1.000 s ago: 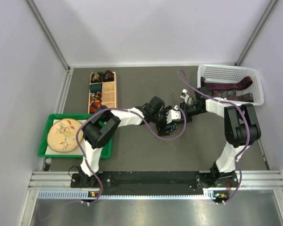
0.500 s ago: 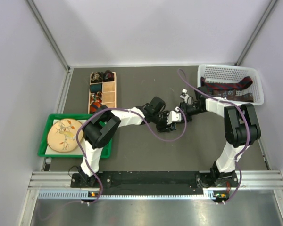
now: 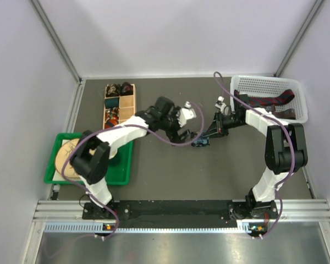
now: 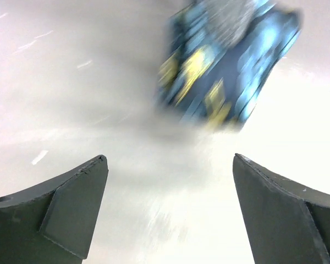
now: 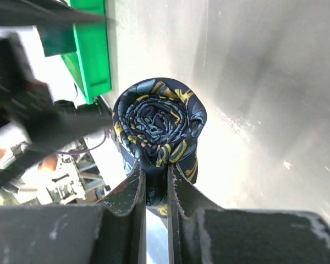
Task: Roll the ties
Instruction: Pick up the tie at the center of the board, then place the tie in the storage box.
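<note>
Blue rolled tie (image 5: 158,118) is held near the table middle, coil tight, pinched at its outer wrap by the right gripper (image 5: 155,168), jaws closed on the fabric. Can't tell if the coil touches the surface. The left gripper (image 4: 169,159) is wide open, empty, off to the coil's left. More ties (image 3: 264,102) lie in the white basket (image 3: 269,83) at the far right corner. Likely step: carry the coil to the wooden divider box (image 3: 127,107) by the far left. Keep the pinch across all layers so the spiral can't unwind, and release only once it's seated in a compartment.
</note>
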Available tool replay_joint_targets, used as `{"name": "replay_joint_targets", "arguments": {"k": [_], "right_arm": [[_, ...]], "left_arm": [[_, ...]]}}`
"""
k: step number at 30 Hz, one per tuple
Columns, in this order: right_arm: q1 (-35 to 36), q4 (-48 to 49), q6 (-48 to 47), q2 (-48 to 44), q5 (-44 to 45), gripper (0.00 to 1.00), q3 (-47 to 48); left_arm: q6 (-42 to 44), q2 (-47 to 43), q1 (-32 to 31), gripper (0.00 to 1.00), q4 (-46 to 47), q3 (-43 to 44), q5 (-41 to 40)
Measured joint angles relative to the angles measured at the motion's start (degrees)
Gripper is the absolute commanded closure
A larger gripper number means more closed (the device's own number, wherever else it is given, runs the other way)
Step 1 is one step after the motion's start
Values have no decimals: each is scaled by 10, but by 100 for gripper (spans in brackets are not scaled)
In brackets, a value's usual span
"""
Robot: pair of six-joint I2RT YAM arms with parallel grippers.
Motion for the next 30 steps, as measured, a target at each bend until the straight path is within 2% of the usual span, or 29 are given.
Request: {"name": "replay_joint_targets", "arguments": {"k": [3, 6, 13, 18, 21, 24, 30], "right_arm": [[-19, -21, -10, -4, -2, 100, 17], [-32, -41, -18, -5, -5, 100, 46], [-34, -32, 1, -13, -27, 100, 118], [-34, 9, 45, -21, -54, 100, 130], [-33, 37, 76, -21, -68, 100, 130], [-29, 63, 102, -23, -85, 100, 129], [-4, 97, 132, -39, -108, 100, 110]], "left_arm": [[-25, -43, 47, 1, -41, 13, 1], [-64, -52, 95, 1, -88, 71, 12], [-226, -54, 163, 1, -72, 193, 13], [-294, -10, 190, 1, -135, 327, 103], [-352, -8, 195, 1, -122, 290, 186], [-447, -2, 194, 1, -78, 210, 263], [-683, 3, 189, 1, 135, 40, 334]]}}
